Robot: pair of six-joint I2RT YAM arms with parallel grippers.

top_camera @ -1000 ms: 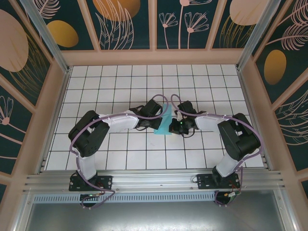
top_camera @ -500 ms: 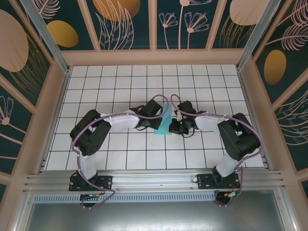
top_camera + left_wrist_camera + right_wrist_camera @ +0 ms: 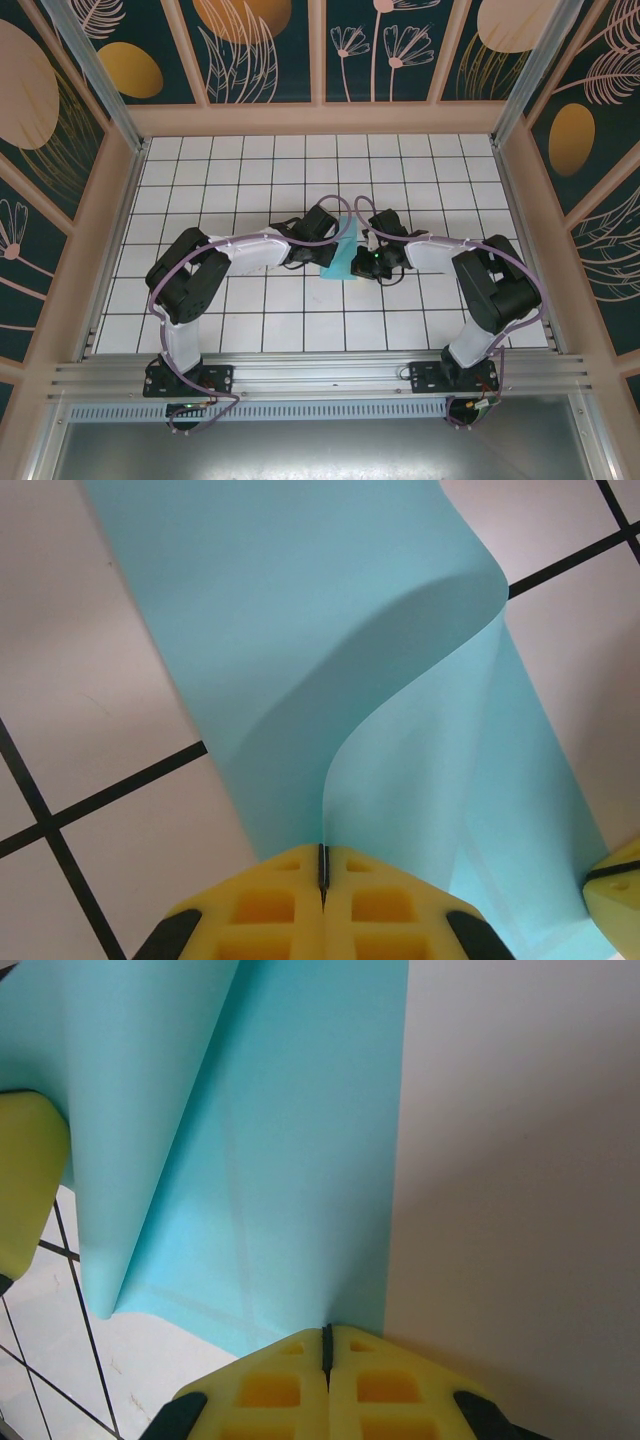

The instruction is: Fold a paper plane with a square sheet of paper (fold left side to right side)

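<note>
Elbows bent, both arms meet over the counter [image 3: 250, 170]; left pincer [image 3: 322, 865] pinches the square sheet of paper [image 3: 300, 630] by its curled edge, right pincer [image 3: 326, 1345] closed at the sheet's edge.

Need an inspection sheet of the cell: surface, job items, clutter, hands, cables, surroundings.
Surface: white tiled table, dark grid lines.
Job's things: turquoise paper, part-folded, one flap curling up.
Clutter: nothing seen.
Hands: left hand shut on the paper's raised flap; right hand shut, tips at the paper's edge.
Cables: purple cables along both arms.
Surroundings: floral wall panels, metal rail at near edge.
</note>
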